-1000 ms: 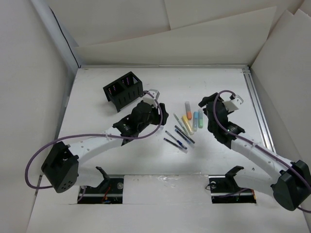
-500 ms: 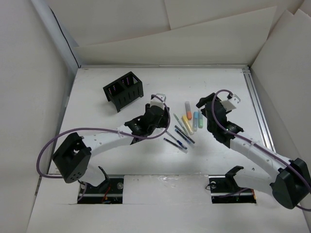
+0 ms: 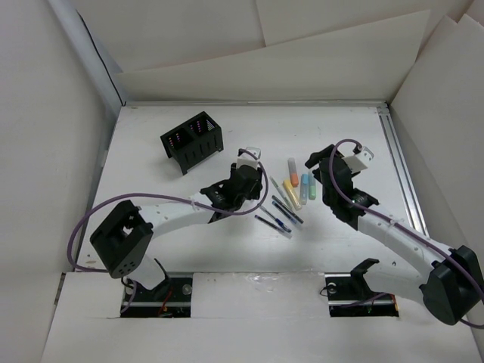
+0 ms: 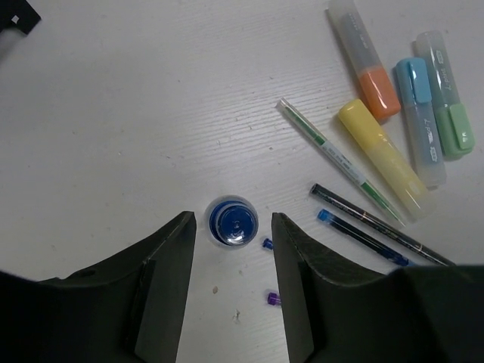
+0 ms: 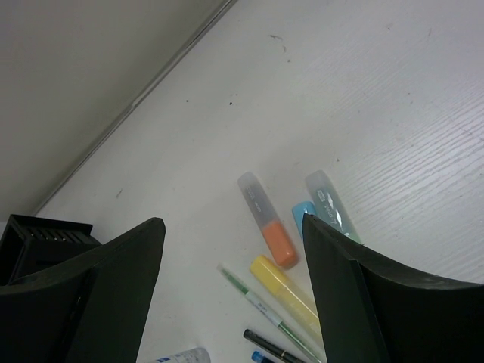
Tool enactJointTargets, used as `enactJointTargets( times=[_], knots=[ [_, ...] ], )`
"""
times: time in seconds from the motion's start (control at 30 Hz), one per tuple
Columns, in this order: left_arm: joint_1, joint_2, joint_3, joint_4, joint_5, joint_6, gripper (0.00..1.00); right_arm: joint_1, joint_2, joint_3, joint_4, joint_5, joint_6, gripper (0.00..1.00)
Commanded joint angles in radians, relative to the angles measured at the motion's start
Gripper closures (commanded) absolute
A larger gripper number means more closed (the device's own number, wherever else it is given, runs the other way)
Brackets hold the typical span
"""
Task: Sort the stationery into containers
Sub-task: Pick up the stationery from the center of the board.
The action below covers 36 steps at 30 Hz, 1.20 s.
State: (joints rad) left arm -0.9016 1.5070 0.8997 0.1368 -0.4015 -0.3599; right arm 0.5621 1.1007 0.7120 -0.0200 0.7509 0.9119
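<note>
In the left wrist view my left gripper (image 4: 233, 243) is open, pointing down, and the tiny clear blue-topped bottle (image 4: 231, 221) stands upright between its fingertips, untouched. To its right lie the orange (image 4: 364, 64), yellow (image 4: 386, 162), light blue (image 4: 420, 113) and green (image 4: 450, 102) highlighters and several thin pens (image 4: 359, 223). In the top view the left gripper (image 3: 255, 184) hides the bottle. My right gripper (image 3: 318, 162) is open and empty above the highlighters (image 3: 299, 185). The black mesh organizer (image 3: 192, 141) stands at the back left.
Two small blue and purple pen ends (image 4: 267, 243) lie by my left gripper's right finger. In the right wrist view the organizer's corner (image 5: 38, 238) shows at lower left. White walls enclose the table, and a metal rail (image 3: 401, 166) runs along its right edge.
My left arm has swung right, away from the organizer, and its gripper now sits over the bottle beside the pens. The right arm has barely moved.
</note>
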Motion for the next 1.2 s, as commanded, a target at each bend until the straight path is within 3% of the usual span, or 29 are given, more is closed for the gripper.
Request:
enactJointTargets(
  times=[0.0, 0.17, 0.5, 0.8, 0.93, 1.17],
  knots=[
    [0.0, -0.001, 0.053, 0.023, -0.019, 0.003, 0.59, -0.007, -0.002, 0.046, 0.006, -0.001, -0.011, 0.21],
    [0.0, 0.009, 0.062, 0.023, -0.019, 0.003, 0.78, -0.007, -0.002, 0.046, 0.006, -0.001, -0.011, 0.21],
    [0.0, 0.009, 0.074, 0.02, -0.069, -0.008, 0.96, -0.007, -0.012, 0.046, 0.006, -0.01, -0.011, 0.21],
    [0.027, -0.034, 0.182, -0.032, -0.109, -0.051, 0.98, -0.007, -0.022, 0.046, 0.006, -0.021, -0.011, 0.21],
    [0.093, -0.07, 0.28, -0.052, -0.155, -0.074, 0.98, -0.007, -0.044, 0.046, 0.006, -0.044, -0.011, 0.21],
    [0.311, -0.102, 0.382, -0.08, -0.161, -0.154, 0.97, -0.007, -0.062, 0.046, 0.006, -0.096, -0.011, 0.21]
  ],
)
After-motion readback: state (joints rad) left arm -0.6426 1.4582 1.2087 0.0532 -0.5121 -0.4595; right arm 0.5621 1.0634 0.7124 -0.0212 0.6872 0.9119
